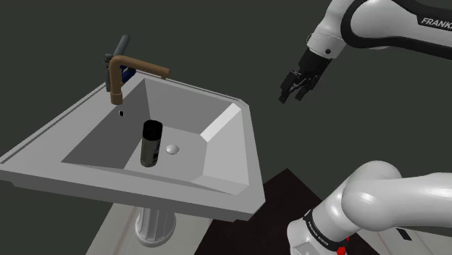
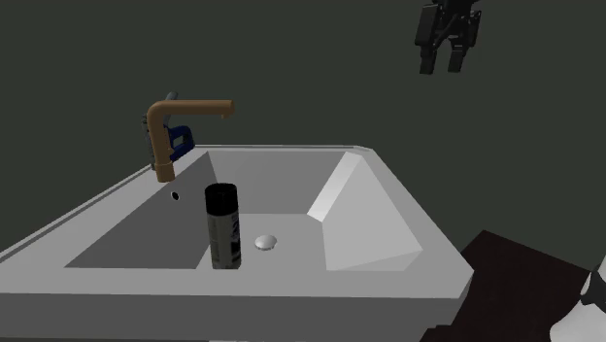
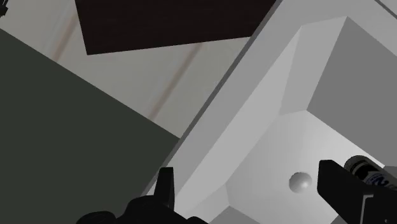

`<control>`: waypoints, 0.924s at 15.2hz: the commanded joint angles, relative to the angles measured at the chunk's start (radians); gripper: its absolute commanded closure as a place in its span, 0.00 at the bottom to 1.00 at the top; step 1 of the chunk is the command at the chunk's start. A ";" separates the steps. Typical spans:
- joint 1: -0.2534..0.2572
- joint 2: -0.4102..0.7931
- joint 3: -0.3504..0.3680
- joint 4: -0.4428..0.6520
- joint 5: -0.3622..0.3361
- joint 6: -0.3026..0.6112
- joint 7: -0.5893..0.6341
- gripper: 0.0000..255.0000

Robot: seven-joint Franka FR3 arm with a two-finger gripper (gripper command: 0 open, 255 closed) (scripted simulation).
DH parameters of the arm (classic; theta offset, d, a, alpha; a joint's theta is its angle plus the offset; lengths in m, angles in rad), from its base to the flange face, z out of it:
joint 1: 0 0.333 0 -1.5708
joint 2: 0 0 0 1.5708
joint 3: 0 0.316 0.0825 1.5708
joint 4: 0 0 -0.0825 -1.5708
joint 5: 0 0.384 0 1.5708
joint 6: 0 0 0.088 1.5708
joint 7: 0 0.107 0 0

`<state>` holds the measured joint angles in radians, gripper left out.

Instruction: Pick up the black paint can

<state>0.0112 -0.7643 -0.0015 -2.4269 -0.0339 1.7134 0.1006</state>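
"FRANK", likely Franka, on the arm (image 1: 424, 30); can (image 2: 223, 228) label illegible

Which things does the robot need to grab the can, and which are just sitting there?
Needed: the tall black cylindrical paint can, standing upright; the open all-black two-finger gripper up in the air.
Just there: the grey angular sink; the brown bent tap; the round grey drain plug; a blue object behind the tap.

A pale grey sink (image 1: 243, 163) stands on a fluted pedestal (image 1: 154, 226) against a dark wall (image 1: 239, 43). A brown faucet (image 1: 119, 72) rises from its back rim, the spout reaching over the basin, with a small blue object (image 2: 178, 142) just behind it. A round drain (image 1: 172, 149) sits in the basin floor, and an overflow hole (image 1: 121, 114) lies below the faucet. Beside the sink, the floor shows a dark patch (image 1: 290, 192).
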 commanded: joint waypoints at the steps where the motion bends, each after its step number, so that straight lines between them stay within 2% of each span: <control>1: 0.000 0.000 0.000 0.000 0.000 0.000 0.000 0.00; 7: 0.043 0.163 0.069 0.014 0.052 0.138 0.065 0.00; 14: 0.085 0.384 0.147 0.085 0.087 0.280 0.136 0.00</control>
<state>0.0905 -0.4158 0.1342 -2.3535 0.0493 1.9693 0.2268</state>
